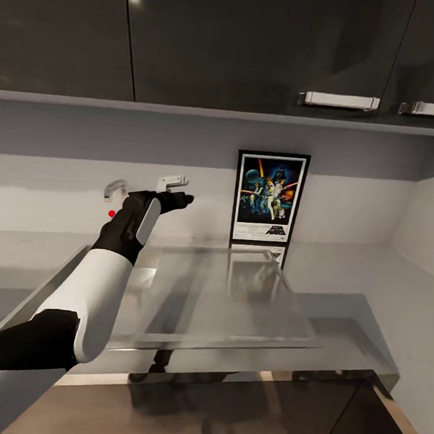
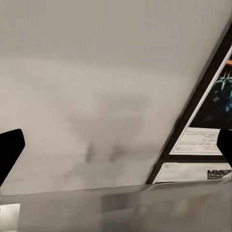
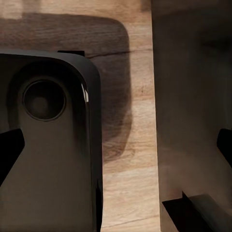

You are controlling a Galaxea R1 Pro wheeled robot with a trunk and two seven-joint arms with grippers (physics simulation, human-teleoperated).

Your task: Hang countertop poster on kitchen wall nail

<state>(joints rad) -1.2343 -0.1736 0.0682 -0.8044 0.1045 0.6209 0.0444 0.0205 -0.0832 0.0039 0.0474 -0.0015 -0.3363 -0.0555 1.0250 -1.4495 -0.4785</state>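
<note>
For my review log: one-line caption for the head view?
Left gripper reaches over the kitchen countertop toward the poster leaning upright against the wall.

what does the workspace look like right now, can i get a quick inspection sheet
surface: grey reflective kitchen countertop with an inset sink
job's things: poster stands upright on the countertop against the back wall; wall nails nothing seen
clutter: a small white fitting on the wall
grippers: left gripper open, raised over the sink to the left of the poster, holding nothing; right gripper open, over a wooden floor
cables: nothing seen
surroundings: dark upper cabinets with metal handles
</note>
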